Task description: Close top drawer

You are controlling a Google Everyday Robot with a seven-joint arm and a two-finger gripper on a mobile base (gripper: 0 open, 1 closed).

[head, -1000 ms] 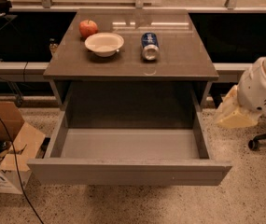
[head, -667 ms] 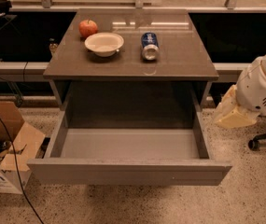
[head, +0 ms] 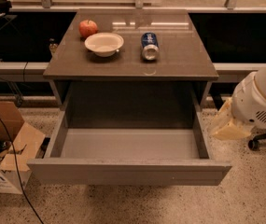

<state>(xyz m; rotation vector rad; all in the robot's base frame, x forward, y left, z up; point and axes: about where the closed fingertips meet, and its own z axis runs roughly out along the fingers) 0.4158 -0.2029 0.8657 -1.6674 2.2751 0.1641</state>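
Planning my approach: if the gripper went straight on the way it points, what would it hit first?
The gripper, right of the open top drawer, seems to point down and left. It would probably meet the drawer's right side wall first, though depth is unclear.

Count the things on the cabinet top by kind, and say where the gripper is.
Apple: 1
Bowl: 1
Can: 1
Total: 3
The gripper is beside the right side of the open top drawer.
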